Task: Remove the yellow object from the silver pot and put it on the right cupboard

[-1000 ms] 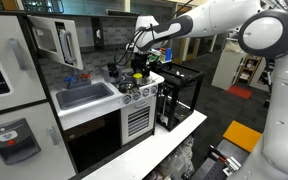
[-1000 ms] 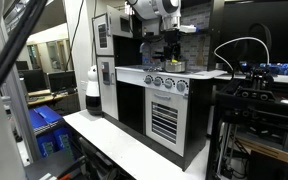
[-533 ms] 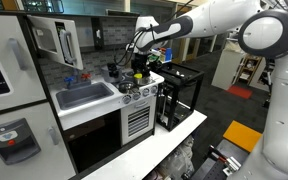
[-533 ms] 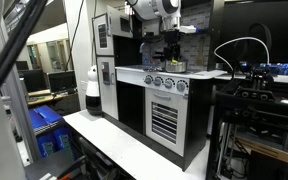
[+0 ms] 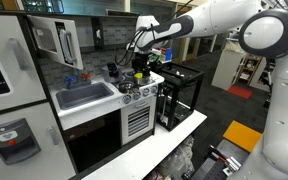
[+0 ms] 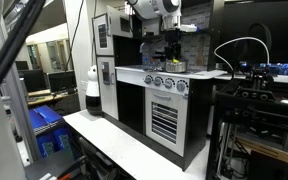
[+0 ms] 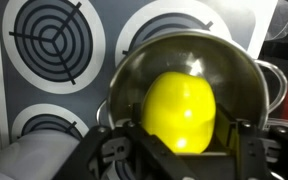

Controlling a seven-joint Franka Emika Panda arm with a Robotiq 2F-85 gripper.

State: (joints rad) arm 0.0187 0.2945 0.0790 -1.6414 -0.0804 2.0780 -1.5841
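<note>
In the wrist view the yellow object [image 7: 181, 110], a smooth egg-like toy, lies inside the silver pot [image 7: 134, 70] on the toy stove. My gripper [image 7: 181, 135] reaches down into the pot. Its black fingers [image 7: 136, 120] stand on both sides of the yellow object and press against it. In both exterior views the gripper [image 5: 137, 67] [image 6: 170, 52] hangs low over the pot [image 5: 138, 77] at the front of the stove top. A little yellow [image 5: 138, 74] shows between the fingers there.
Round burner rings [image 7: 49, 40] lie beside the pot. The grey sink basin [image 5: 84, 96] is next to the stove. A black frame stands beside the toy kitchen. An open cupboard door [image 5: 62, 42] hangs above the sink. A dark utensil [image 5: 112, 72] stands near the pot.
</note>
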